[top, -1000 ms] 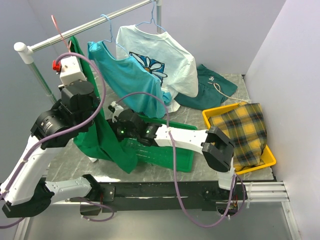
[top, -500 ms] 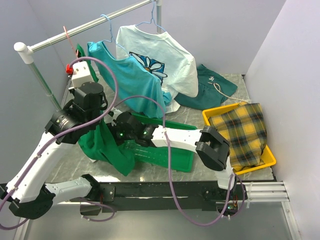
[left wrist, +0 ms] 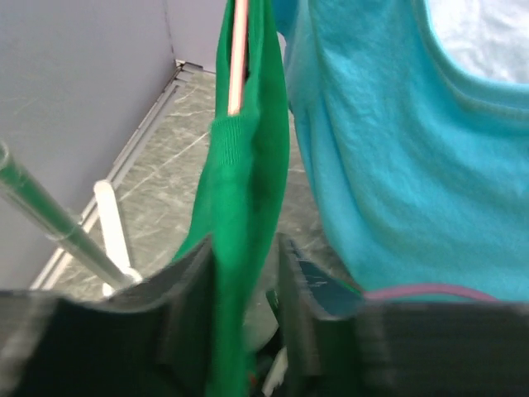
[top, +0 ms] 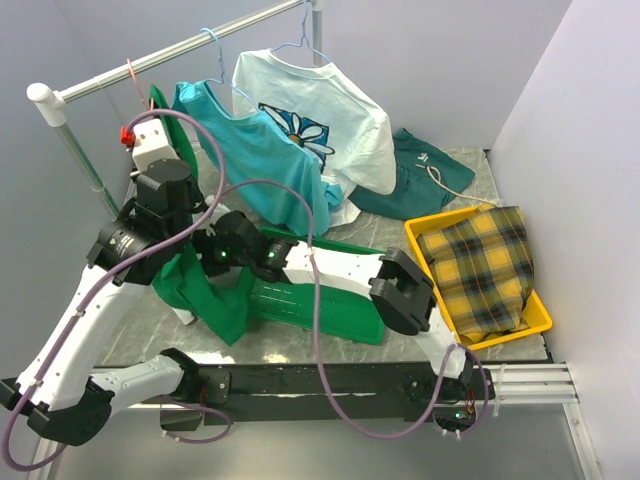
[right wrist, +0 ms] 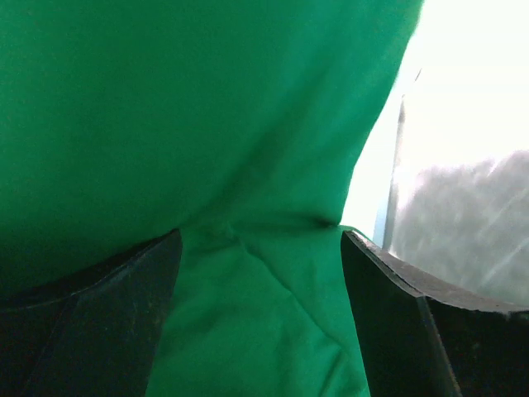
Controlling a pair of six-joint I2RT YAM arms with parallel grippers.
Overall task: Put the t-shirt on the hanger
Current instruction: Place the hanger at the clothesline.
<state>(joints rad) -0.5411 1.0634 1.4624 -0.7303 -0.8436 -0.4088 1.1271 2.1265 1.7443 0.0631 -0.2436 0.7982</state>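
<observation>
**T-shirt on hanger, arms not yet clear**

Right gripper (right wrist: 260, 248) spread wide, green cloth between fingers, unpinched. Left gripper (left wrist: 244, 252) slightly parted, collar loose between. T-shirt (top: 205, 290) at 9 o'clock, draped over pink hanger (left wrist: 238, 58), hook seemingly on rail (top: 180, 52) at 11. Remaining: back arms off.

Green t-shirt (right wrist: 207, 124) cloth fills most of the view, hanging above and between the two dark fingers (right wrist: 91, 331) of the right gripper (right wrist: 260, 240), which stand wide apart. Creases gather between the fingertips. Past the right finger lie white glare and a blurred grey patch (right wrist: 463, 207).
</observation>
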